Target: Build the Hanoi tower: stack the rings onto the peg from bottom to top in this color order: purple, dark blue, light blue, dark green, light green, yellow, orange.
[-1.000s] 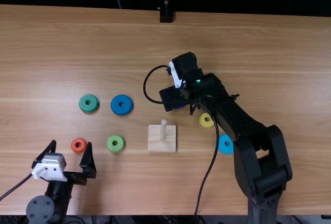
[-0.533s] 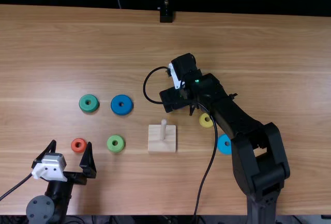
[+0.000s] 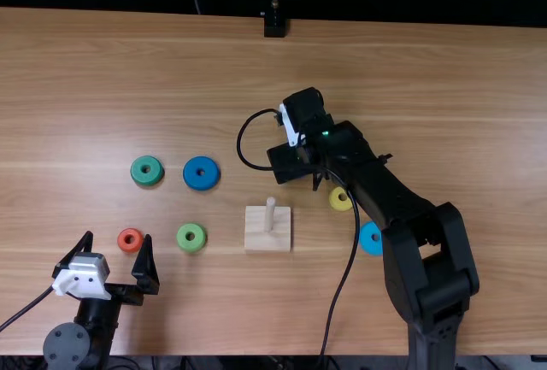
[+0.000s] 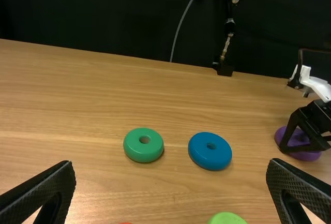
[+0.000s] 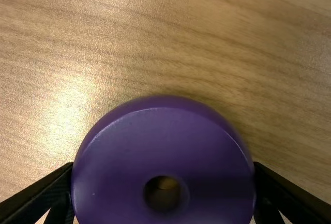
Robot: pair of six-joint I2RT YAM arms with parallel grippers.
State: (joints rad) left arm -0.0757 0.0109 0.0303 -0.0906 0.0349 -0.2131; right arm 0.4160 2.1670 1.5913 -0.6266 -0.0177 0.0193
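Though the purple ring (image 5: 163, 151) is gripped, it's still to go on the peg (image 3: 270, 214): it's at or just above the worktop (image 3: 171, 62), beyond peg; can't tell if lifted. R pincer (image 5: 163, 172) closed on opp. sides of rim, fingers parted approx. the ring's width. Hole faces wrist cam, unobstructed.

Risks, my judgement: smooth rounded rim, so a grip off-centre or too light cd let it slip or tip en route. Hole is small rel. to ring; if lowered misaligned, it'd catch on peg top, tilt, maybe shove the block (image 3: 267, 239). Carried too low, it cd knock peg sideways. Purple's the bottom ring, so poor seating wd upset the rest.

Holders: just peg + block, upright, no rings on it.

Loose, flat: dark blue (image 4: 209, 157) & dark green (image 4: 143, 151) side by side, apart; light green (image 3: 191, 245) betw. block & orange (image 3: 131, 246); yellow (image 3: 341, 207) & light blue (image 3: 371, 248) by R arm.

L pincer (image 3: 118, 236) wide open, nothing held, nr orange.
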